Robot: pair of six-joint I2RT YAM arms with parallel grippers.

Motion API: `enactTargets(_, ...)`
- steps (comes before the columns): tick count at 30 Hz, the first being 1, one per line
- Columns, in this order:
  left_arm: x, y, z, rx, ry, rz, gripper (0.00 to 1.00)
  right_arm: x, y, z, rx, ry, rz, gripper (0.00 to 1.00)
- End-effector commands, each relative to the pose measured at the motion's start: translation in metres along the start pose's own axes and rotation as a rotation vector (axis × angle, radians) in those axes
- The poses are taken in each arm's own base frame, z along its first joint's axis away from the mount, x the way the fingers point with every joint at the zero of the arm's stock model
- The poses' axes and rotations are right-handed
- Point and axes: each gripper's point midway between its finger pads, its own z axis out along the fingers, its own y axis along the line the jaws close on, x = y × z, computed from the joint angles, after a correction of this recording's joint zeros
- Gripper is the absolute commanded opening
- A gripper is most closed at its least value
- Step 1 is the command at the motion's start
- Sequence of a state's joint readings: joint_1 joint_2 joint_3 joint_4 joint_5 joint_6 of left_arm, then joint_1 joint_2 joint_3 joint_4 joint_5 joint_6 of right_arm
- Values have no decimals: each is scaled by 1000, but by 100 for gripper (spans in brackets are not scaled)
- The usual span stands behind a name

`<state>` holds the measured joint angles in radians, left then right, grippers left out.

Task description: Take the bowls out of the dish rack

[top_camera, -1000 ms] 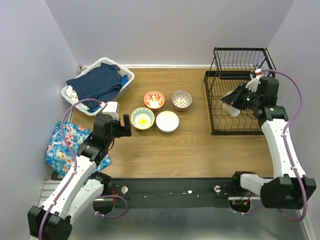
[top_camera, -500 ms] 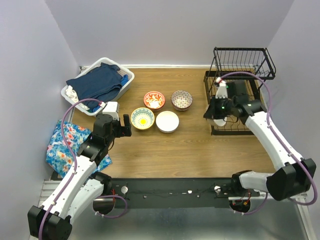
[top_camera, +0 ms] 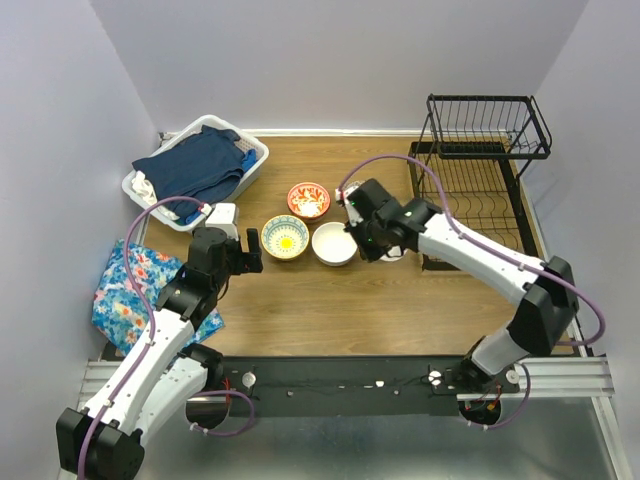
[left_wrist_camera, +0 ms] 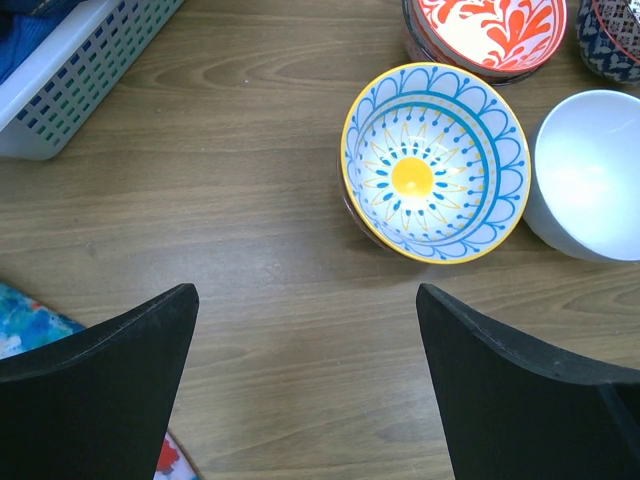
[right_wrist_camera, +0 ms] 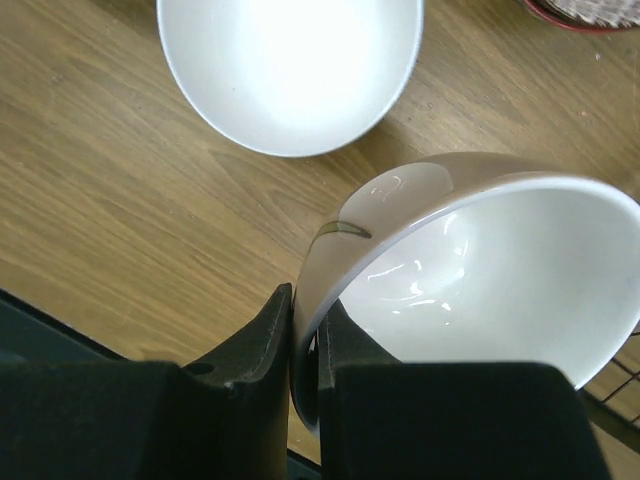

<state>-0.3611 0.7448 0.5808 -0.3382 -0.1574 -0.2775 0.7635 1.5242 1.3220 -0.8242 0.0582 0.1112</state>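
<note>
A floral cloth (top_camera: 125,290) lies nearest the arm bases. It sits at about 8 o'clock from the middle of the table (top_camera: 400,300), partly under the left arm. Just beyond it, the left gripper (top_camera: 253,250) hovers over bare wood with its fingers (left_wrist_camera: 100,400) spread wide and nothing between them.

Close at its 3 o'clock sits the yellow-and-blue bowl (top_camera: 285,237). The plain white bowl (top_camera: 334,243) stands just beside that one, again at 3 o'clock. Their rims are very close, but I cannot tell whether they touch.

The right arm reaches in from the right side across the middle of the table. The right gripper (right_wrist_camera: 305,335) is pinched narrow on the rim of a pale bowl (right_wrist_camera: 480,270), with one finger inside the wall and one outside. This bowl is glossy white inside and greyish outside. It is tilted and sits just at 3 o'clock of the plain white bowl. Whether it touches the wood cannot be told.

Farther back, the red-orange bowl (top_camera: 308,199) stands at about 12 o'clock from the two front bowls. The dark patterned bowl (left_wrist_camera: 612,35) is just at its 3 o'clock. The right arm hides this bowl in the top view.

The dish rack (top_camera: 480,190) stands at the table's 2 o'clock, well apart from the bowls, and the right forearm crosses its near left corner.

At 10 o'clock, against the back wall, is a white laundry basket (top_camera: 262,153) heaped with dark blue clothes (top_camera: 195,165).
</note>
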Motion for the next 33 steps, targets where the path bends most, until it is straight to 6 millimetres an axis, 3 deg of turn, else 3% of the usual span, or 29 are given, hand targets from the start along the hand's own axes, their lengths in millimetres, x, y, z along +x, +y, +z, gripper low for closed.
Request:
enactTargets(1,-6,8,-1,-40,-25,-2,99,-16,2,1,114,-1,-147,1)
enactTargets(7,-7,11,-2,-58,-32,-2,99,-3,-11,22,191,88,-235,1)
enactTargets(15,-5,12,-1,-63,-24,2,99,-6,-22,32,253,122,-313,1)
enactTargets(20,-5,12,0,-64,-21,5,99,-20,-11,37,201,127,-360,1)
enactTargets(23,-5,12,1,-66,-19,7,99,-40,-2,36,189,84,-376,1)
enactTargets(27,-6,14,0,-77,-24,5,99,-51,16,50,142,79,-398,1)
enactTargets(33,-22,37,-16,-200,-108,-27,99,-63,35,65,96,62,-407,1)
